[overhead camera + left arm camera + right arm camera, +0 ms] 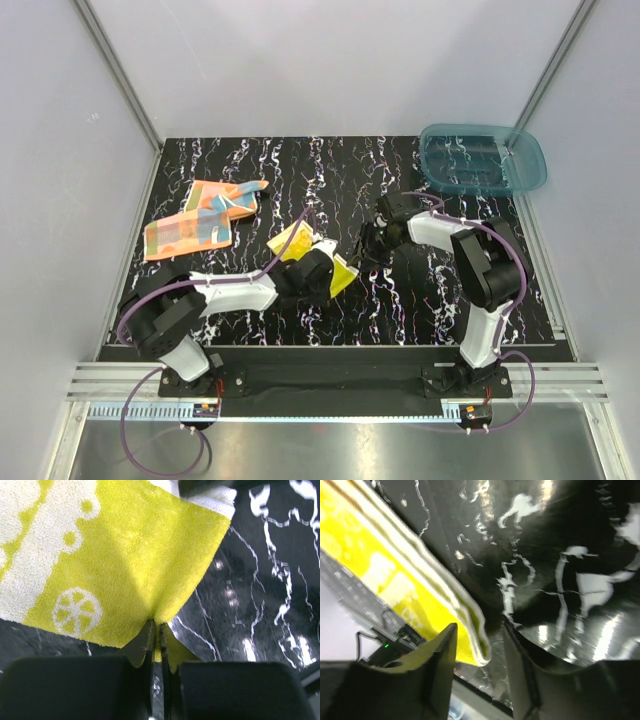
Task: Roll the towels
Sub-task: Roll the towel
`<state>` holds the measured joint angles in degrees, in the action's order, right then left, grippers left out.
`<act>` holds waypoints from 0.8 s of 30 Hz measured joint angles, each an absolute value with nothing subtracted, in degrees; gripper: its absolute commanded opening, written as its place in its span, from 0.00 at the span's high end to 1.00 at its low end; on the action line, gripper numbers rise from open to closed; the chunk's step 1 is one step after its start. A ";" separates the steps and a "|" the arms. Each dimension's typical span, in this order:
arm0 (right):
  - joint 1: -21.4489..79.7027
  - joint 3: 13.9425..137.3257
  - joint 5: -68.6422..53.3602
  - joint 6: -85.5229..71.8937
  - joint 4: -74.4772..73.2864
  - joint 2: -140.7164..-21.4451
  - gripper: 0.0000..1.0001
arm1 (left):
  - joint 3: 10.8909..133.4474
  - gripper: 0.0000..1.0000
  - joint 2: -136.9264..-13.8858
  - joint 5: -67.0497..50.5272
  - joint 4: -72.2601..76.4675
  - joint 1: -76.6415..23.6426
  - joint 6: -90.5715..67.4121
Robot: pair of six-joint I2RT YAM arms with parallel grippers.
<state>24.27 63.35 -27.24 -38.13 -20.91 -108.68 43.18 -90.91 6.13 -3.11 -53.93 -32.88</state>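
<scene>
Mid-frame on the bench (420, 310), seen from above — yellow towel (291, 241), bunched beneath the left arm's wrist. Left gripper (156, 631) clamped tight on its hem, cloth puckered at the pinch. Right gripper (479, 627) jaws apart, straddling a folded corner of the same towel, not yet biting. Orange towel (200, 222) lies unrolled at upper left; teal bin (483, 160) at upper right. Risk: a shallow right-hand bite lets the corner slip and the roll skews — or the left's pull drags the cloth clear first.
</scene>
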 measured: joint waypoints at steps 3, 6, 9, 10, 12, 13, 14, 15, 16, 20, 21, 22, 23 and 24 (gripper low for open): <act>24.21 63.99 -24.27 -36.62 -23.66 -107.61 0.43 | 44.12 1.00 -90.35 4.45 -6.72 -54.72 -33.45; 24.03 64.71 -21.23 -35.20 -26.55 -106.72 0.39 | 45.54 1.00 -90.30 2.57 -10.20 -55.24 -34.17; 23.38 65.10 -17.76 -33.78 -30.00 -105.30 0.37 | 47.40 1.00 -90.26 0.01 -13.34 -55.48 -34.96; 23.03 65.30 -16.69 -33.30 -31.16 -104.64 0.36 | 48.16 1.00 -90.26 -1.06 -14.26 -55.46 -35.18; 22.46 65.73 -14.92 -32.62 -33.19 -103.09 0.36 | 49.30 1.00 -90.24 -2.90 -15.05 -55.46 -35.73; 22.26 66.06 -14.00 -32.27 -34.28 -102.08 0.36 | 49.80 1.00 -90.19 -3.97 -15.20 -55.46 -36.05; 22.04 66.46 -13.32 -31.88 -35.20 -101.03 0.36 | 50.06 1.00 -90.13 -5.08 -15.22 -55.46 -36.34; 21.93 66.87 -12.78 -31.62 -35.97 -100.09 0.36 | 50.19 1.00 -90.08 -6.11 -15.22 -55.46 -36.69; 21.85 67.29 -12.51 -31.38 -36.58 -99.24 0.36 | 50.19 1.00 -90.04 -7.18 -15.22 -55.46 -37.17; 21.85 68.47 -11.77 -30.63 -38.17 -96.53 0.36 | 50.17 1.00 -90.04 -11.68 -14.83 -54.89 -39.16; 21.85 68.62 -11.66 -30.55 -38.57 -96.20 0.36 | 50.13 1.00 -90.04 -12.62 -14.48 -54.59 -39.66; 21.85 68.75 -11.60 -30.35 -38.98 -95.94 0.36 | 50.00 1.00 -89.95 -13.91 -13.87 -54.06 -40.36; 21.85 68.84 -11.62 -30.17 -39.31 -95.81 0.36 | 49.60 1.00 -89.69 -15.22 -12.78 -53.34 -40.99; 21.85 68.84 -11.62 -30.02 -39.66 -95.72 0.37 | 48.95 1.00 -89.25 -16.45 -11.73 -52.40 -41.74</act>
